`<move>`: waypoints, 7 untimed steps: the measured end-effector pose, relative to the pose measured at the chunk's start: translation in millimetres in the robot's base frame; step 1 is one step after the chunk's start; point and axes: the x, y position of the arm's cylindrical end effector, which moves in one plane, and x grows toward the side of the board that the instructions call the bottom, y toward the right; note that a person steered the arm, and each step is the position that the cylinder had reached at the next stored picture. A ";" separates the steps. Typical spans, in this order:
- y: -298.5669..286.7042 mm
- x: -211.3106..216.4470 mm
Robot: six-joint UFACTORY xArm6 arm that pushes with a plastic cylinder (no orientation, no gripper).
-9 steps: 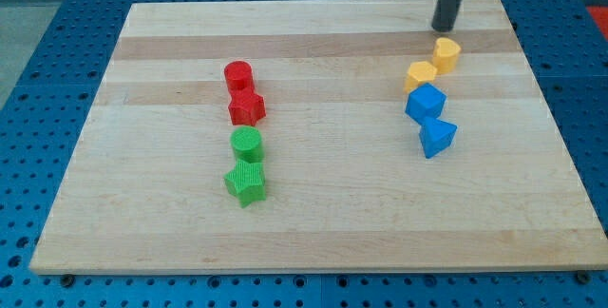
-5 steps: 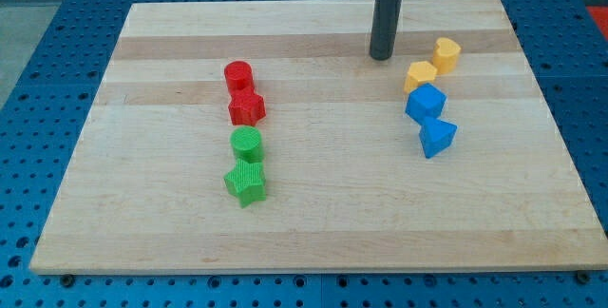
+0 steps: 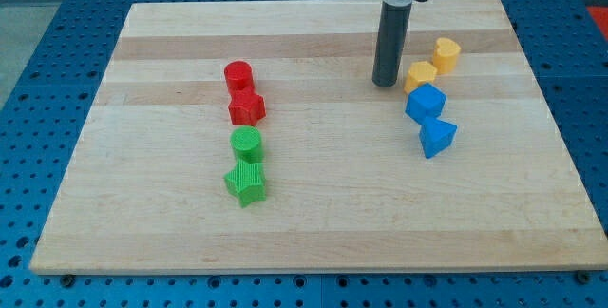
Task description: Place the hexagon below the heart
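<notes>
My tip point(image 3: 385, 84) rests on the board just left of a yellow block point(image 3: 420, 76) that looks hexagonal, with a small gap between them. A second yellow block point(image 3: 446, 54), roughly heart-shaped, sits up and to the right of the first, almost touching it. Below the yellow pair lie a blue cube point(image 3: 426, 105) and a blue triangular block point(image 3: 437, 137), forming a slanted column at the view's right.
At the view's left of centre, a red cylinder point(image 3: 237, 76), a red star-like block point(image 3: 247, 108), a green cylinder point(image 3: 247, 143) and a green star point(image 3: 246, 183) form a column. The wooden board point(image 3: 323, 222) lies on a blue perforated table.
My tip has travelled from the board's top right, above the yellow blocks, leftward and then down to the left side of the hexagonal yellow block. No block has moved.
</notes>
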 end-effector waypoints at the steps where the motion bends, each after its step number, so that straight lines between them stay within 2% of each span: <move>1: 11.2 0.4; 4: 54.6 0.4; 6: 51.9 0.4; 7: 27.8 0.4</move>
